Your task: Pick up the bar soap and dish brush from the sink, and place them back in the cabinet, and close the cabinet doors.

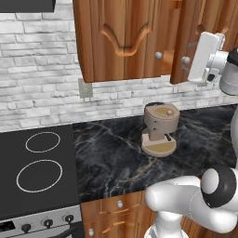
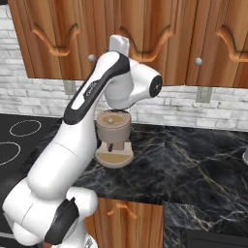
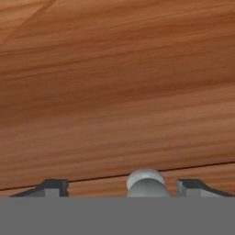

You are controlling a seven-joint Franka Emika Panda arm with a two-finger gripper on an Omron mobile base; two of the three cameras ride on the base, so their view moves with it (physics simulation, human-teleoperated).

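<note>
While the fingers (image 3: 120, 188) stand wide apart, a round pale knob (image 3: 146, 182) sits between them, right of centre, against the cabinet door (image 3: 114, 92).

You have the coffee machine (image 1: 160, 128) on the counter (image 1: 111, 158), stove (image 1: 37, 172) to its left, cabinet doors (image 1: 123, 39) above, a knob (image 3: 146, 182) between the fingertips (image 3: 51, 187).

The reddish-brown wooden wall cabinet (image 1: 125, 42) is cut off by the top edge; its interior is hidden behind the arched-panel doors (image 2: 160, 38).
</note>
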